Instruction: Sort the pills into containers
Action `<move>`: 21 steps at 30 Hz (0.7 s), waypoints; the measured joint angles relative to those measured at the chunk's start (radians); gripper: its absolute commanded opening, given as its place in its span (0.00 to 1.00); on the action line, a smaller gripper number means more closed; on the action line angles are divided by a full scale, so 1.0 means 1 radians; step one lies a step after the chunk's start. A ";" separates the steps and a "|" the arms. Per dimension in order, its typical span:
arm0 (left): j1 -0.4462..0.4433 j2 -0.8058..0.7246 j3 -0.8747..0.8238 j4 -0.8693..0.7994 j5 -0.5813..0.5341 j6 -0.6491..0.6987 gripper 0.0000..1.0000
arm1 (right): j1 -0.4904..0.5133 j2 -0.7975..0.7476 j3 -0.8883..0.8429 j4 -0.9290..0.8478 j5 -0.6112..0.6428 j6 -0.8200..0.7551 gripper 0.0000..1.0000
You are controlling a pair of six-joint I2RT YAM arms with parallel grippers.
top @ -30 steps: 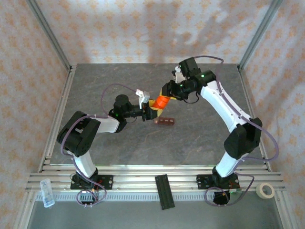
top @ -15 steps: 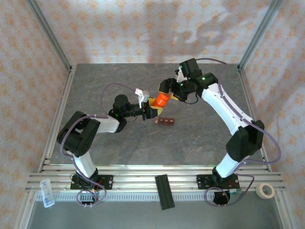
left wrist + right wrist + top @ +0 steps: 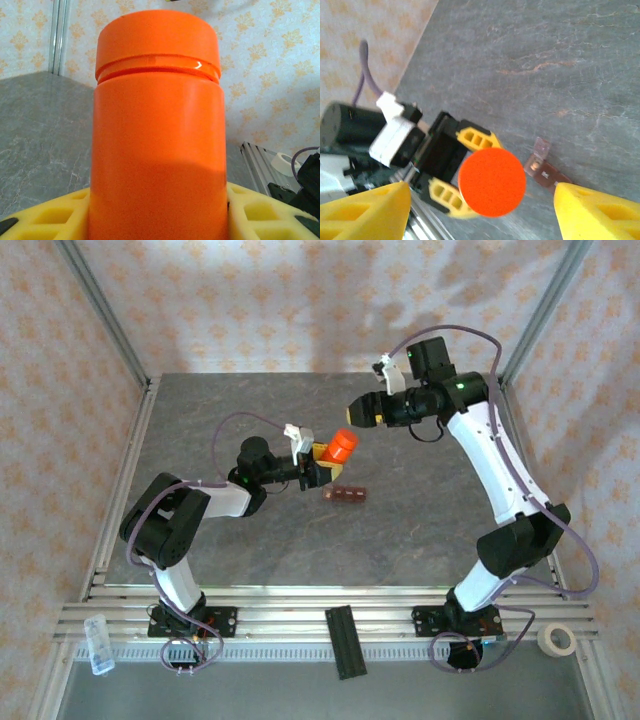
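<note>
An orange pill bottle (image 3: 343, 446) with its cap on stands out from my left gripper (image 3: 320, 465), which is shut on its lower body. Up close, the bottle (image 3: 157, 135) rises between the yellow fingers (image 3: 260, 212). My right gripper (image 3: 362, 412) hovers open up and to the right of the bottle, apart from it. Looking along it, the round orange cap (image 3: 492, 181) lies between its spread yellow fingertips (image 3: 370, 210). The reddish-brown compartment strip (image 3: 346, 495) lies on the table just below the bottle. One small lid at its end (image 3: 542, 148) stands open, with a pale pill (image 3: 535, 163) beside it.
A black ribbed bar (image 3: 345, 640) lies on the front rail between the arm bases. A roll of tape (image 3: 556, 639) sits at the front right, a clear plastic piece (image 3: 97, 642) at the front left. Patterned walls and metal posts ring the grey table (image 3: 420, 530).
My right gripper was at the bottle's cap end a second ago; it has pulled back up and to the right and stands open. The left gripper and bottle stayed put.
</note>
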 measured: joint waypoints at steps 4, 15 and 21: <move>0.000 0.000 0.002 0.000 0.011 0.000 0.00 | 0.000 0.038 0.023 -0.063 -0.025 -0.099 0.73; 0.000 0.000 0.002 0.000 0.016 0.000 0.00 | 0.002 0.109 0.023 -0.113 -0.074 -0.168 0.72; 0.000 0.000 0.002 0.000 0.016 0.000 0.00 | 0.014 0.119 0.023 -0.116 -0.083 -0.171 0.65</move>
